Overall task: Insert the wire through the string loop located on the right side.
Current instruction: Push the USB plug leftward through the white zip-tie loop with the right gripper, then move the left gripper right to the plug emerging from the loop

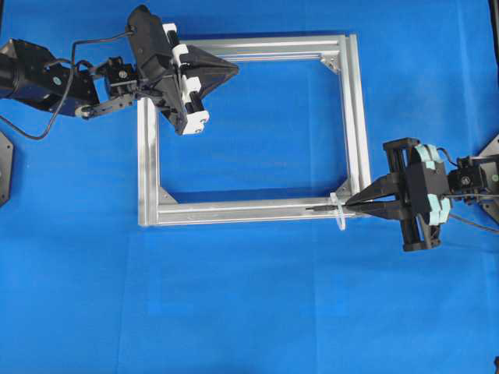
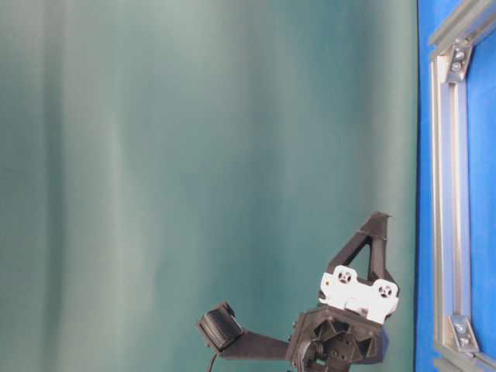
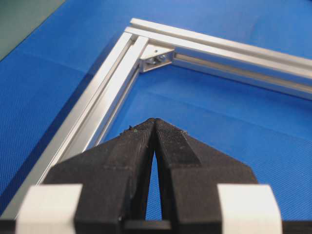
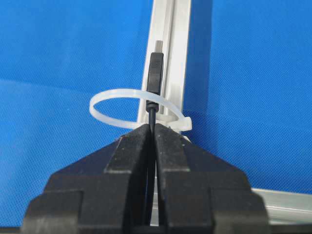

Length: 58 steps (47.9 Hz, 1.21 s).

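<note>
My right gripper (image 4: 152, 127) is shut on the wire (image 4: 155, 73), a thin black cable whose dark plug tip sticks out ahead of the fingers. The string loop (image 4: 112, 95), a whitish ring, stands on the silver frame (image 4: 168, 29) just in front of the fingertips, and the cable crosses its opening. In the overhead view the plug (image 1: 318, 209) lies left of the loop (image 1: 341, 212) and the right gripper (image 1: 348, 206) is just right of it. My left gripper (image 1: 234, 70) hovers shut and empty over the frame's top left corner (image 3: 154, 121).
The rectangular aluminium frame (image 1: 355, 117) lies on blue cloth, with grey corner brackets (image 1: 331, 61) inside its corners. A black mount (image 1: 4, 167) sits at the left edge. The table-level view shows the left gripper (image 2: 380, 217) against a green backdrop.
</note>
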Motion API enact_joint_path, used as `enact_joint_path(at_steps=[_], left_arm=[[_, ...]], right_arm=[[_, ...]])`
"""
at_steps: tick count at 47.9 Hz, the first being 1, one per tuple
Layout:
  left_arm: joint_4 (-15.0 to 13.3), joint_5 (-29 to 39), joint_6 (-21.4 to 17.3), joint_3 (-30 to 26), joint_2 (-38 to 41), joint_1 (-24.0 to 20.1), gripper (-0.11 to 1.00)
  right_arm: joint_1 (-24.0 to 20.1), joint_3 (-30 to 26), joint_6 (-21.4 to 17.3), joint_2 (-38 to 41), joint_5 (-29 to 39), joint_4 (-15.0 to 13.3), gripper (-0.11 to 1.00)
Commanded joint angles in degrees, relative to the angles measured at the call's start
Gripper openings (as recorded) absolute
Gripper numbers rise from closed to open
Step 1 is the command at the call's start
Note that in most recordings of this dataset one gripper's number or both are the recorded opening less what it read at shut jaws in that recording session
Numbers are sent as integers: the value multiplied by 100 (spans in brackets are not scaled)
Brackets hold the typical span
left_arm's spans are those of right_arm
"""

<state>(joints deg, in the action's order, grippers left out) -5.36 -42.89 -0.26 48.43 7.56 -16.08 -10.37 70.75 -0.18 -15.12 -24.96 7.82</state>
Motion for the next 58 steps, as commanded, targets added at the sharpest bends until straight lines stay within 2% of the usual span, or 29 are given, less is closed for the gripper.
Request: enact_joint_path(at_steps=[1, 10, 18, 36, 43, 49, 58], left_arm=[[18, -26, 0, -44, -176, 0, 0], [26, -35, 0, -35, -176, 132, 0], [26, -35, 62, -18, -167, 563, 0], [26, -35, 132, 26, -176, 2206, 0], [26, -26, 264, -9, -176, 2698, 0], [26, -26, 352, -26, -158, 2865, 0], [18, 123, 431, -88, -141, 2821, 0]], right_arm=[[9, -97, -9, -35, -62, 9, -3], [9, -97, -9, -35, -53, 18, -3], [9, -97, -9, -35, -62, 18, -3], [9, -105, -9, -35, -44, 9, -3], [9, -105, -9, -35, -53, 18, -3], [9, -114, -9, -35, -53, 9, -3], [9, -114, -9, -35, -62, 18, -3]])
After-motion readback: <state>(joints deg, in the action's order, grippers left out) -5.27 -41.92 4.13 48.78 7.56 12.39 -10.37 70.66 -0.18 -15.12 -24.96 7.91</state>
